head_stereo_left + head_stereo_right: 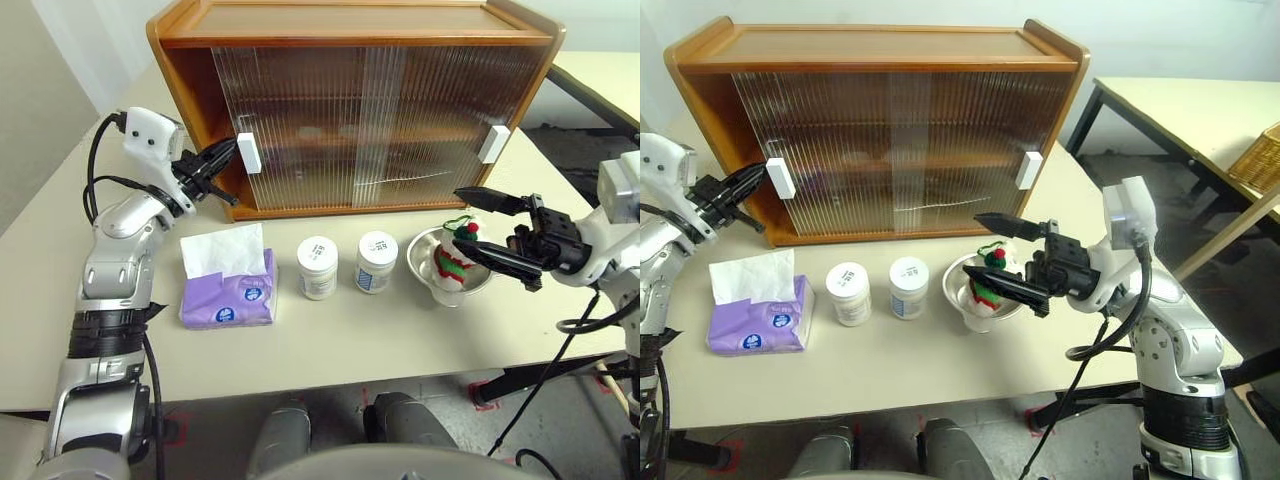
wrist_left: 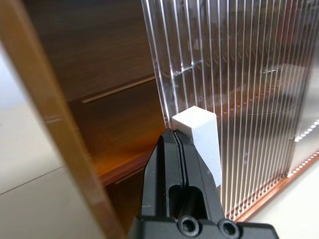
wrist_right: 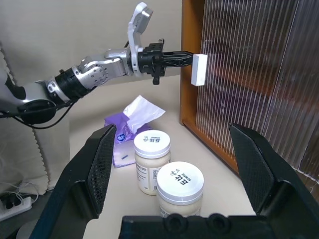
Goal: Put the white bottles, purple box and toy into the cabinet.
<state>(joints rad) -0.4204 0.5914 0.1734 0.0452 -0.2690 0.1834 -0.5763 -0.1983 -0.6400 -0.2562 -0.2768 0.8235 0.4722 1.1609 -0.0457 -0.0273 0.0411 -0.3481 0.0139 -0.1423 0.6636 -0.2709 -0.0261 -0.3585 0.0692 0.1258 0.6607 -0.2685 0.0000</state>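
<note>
The cabinet (image 1: 350, 25) stands at the back of the table, its ribbed sliding doors nearly closed, with a narrow gap at the left end. My left gripper (image 1: 228, 150) is shut, its tip against the left door's white handle (image 2: 199, 144). In front lie the purple box (image 1: 230, 300) with tissue sticking up and two white bottles (image 1: 317, 267) (image 1: 376, 262), standing side by side. The toy (image 1: 452, 262) sits in a steel bowl (image 1: 425, 250). My right gripper (image 1: 457, 218) is open, level, its fingers above and in front of the toy, holding nothing.
The right door's white handle (image 1: 493, 144) is at the cabinet's right end. A second table (image 1: 1180, 105) with a wicker basket (image 1: 1260, 160) stands to the right. Black cables hang off both arms. The table's front edge runs close below the objects.
</note>
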